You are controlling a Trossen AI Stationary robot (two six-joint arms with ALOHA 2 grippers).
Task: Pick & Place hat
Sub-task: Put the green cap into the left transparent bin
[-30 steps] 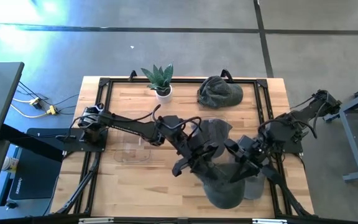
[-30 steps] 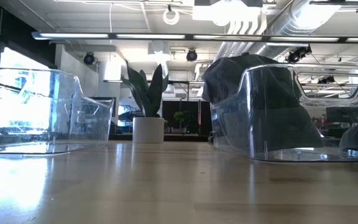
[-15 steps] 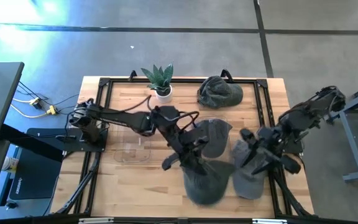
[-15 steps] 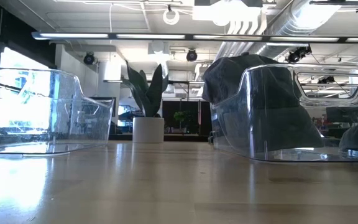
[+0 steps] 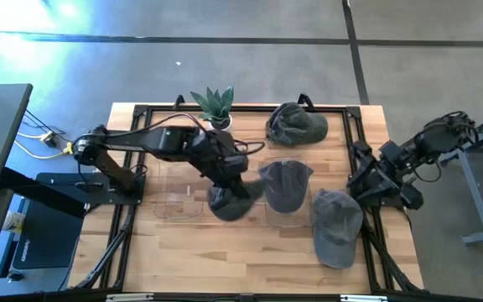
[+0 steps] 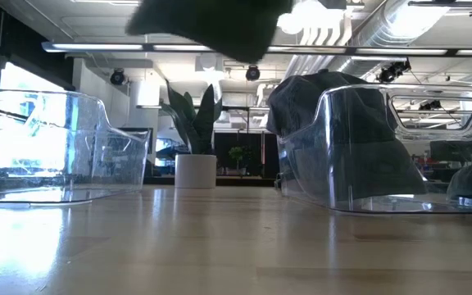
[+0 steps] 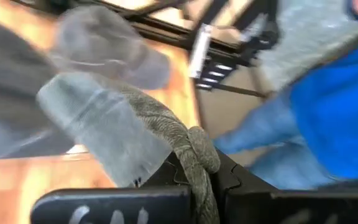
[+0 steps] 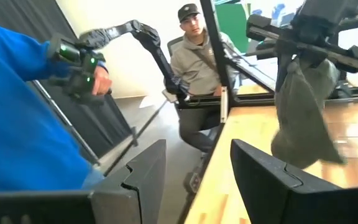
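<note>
High view: the left claw is clamped on a dark hat over the desk middle; the right claw stands apart at the right edge. Left wrist view: hat fabric pinched. Right wrist view: fingers parted, empty

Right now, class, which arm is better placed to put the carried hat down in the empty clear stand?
Left. Its end effector is shut on the hat, beside the empty stand. The right end effector is open at the table's right edge.
</note>
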